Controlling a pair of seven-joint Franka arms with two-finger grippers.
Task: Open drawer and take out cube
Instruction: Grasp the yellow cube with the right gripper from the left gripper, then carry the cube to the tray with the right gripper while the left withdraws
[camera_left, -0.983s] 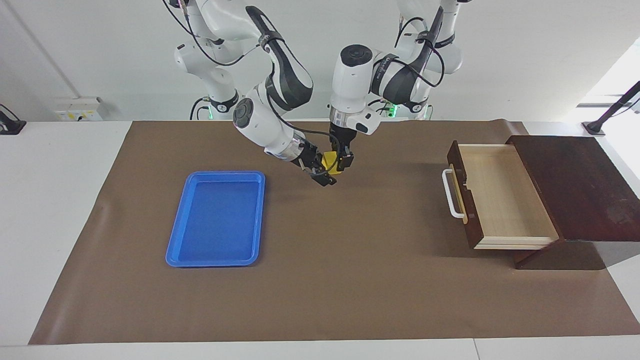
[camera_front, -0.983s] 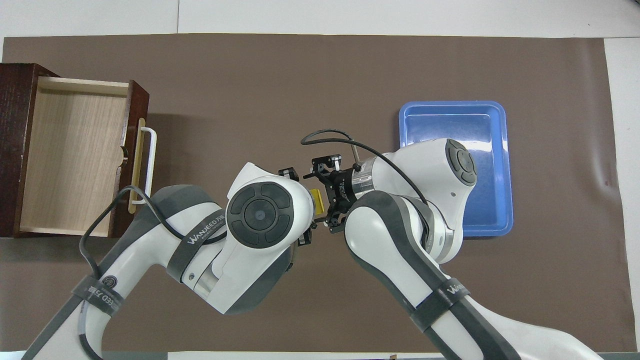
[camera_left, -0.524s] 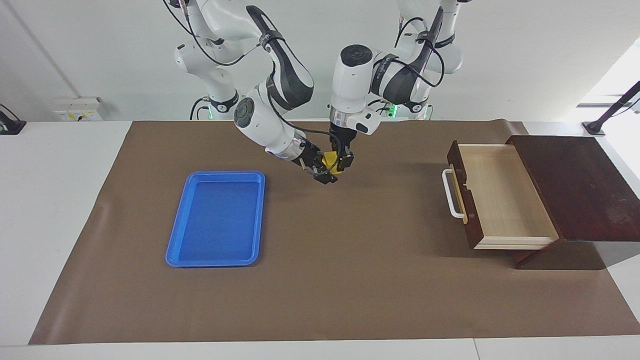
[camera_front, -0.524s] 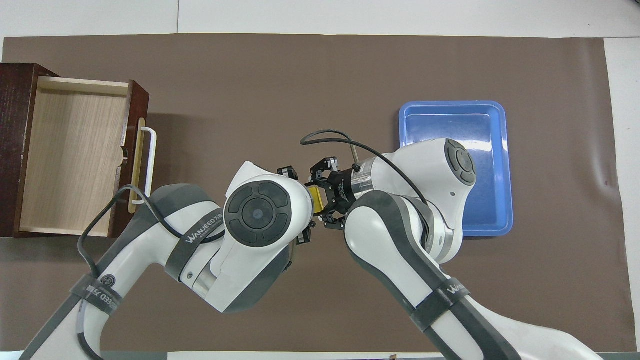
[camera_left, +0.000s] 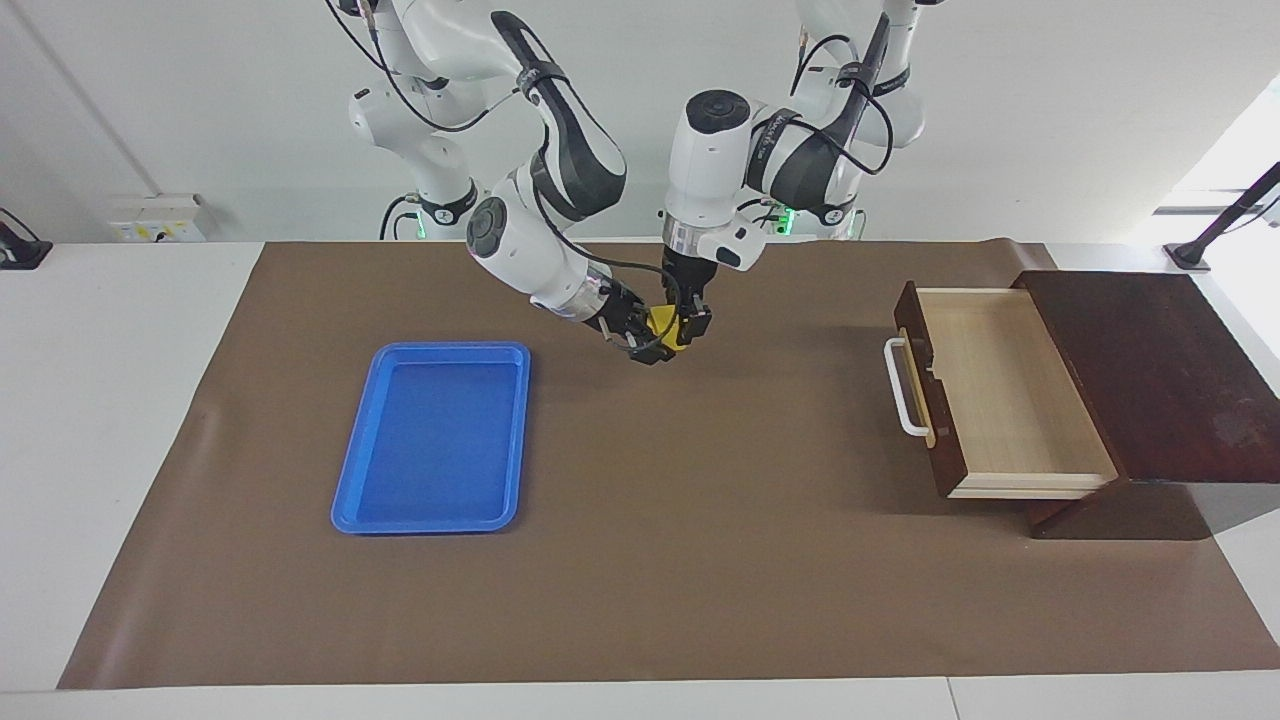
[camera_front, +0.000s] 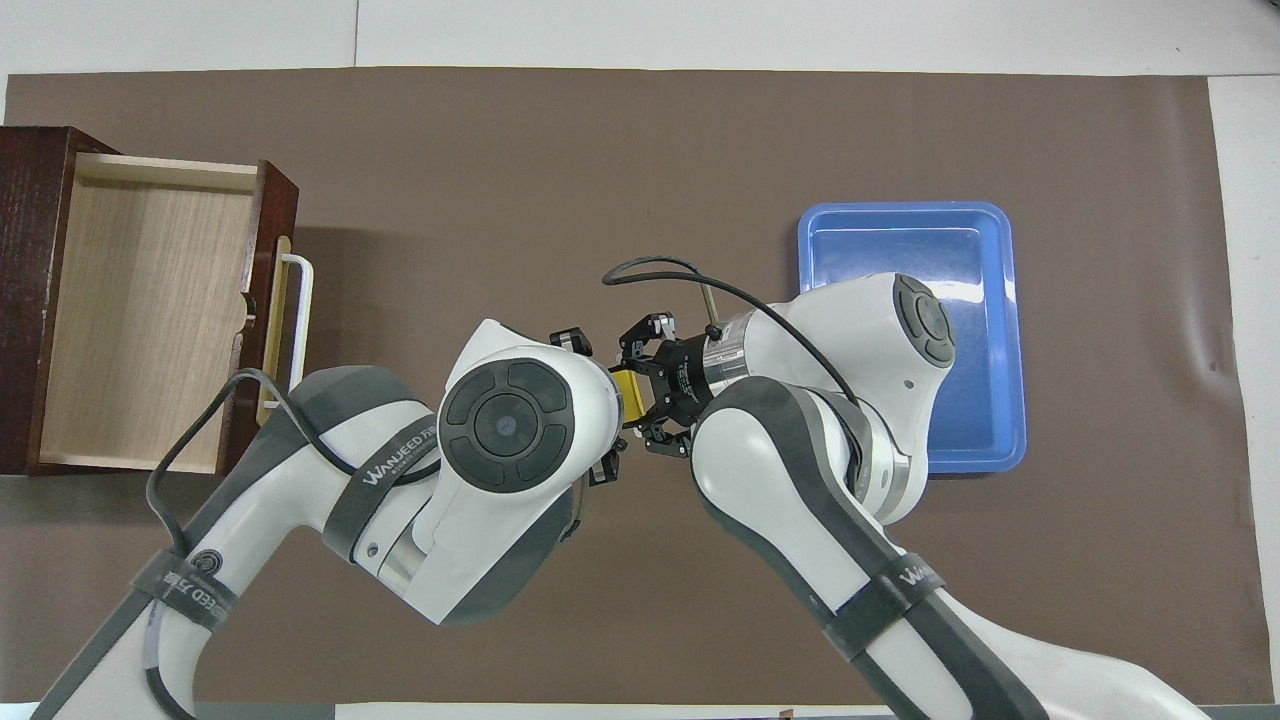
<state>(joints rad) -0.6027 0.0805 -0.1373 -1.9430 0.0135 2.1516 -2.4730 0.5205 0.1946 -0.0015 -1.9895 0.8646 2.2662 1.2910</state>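
Both your left gripper (camera_left: 692, 327) and right gripper (camera_left: 645, 345) have their jaws closed on the yellow cube (camera_left: 664, 327), mid-handover above the surface's middle. The drawer (camera_left: 1000, 390) is open. Next, open the left jaws.

Both grippers (camera_front: 632, 400) clamp yellow cube (camera_front: 630, 396); drawer (camera_front: 150, 310) open.

Cube (camera_left: 663, 325) yellow; tray (camera_left: 432, 438) plain blue; drawer (camera_left: 1000, 392) dark brown, pale inside, apparently wood-grained; mat (camera_left: 700, 560) brown.
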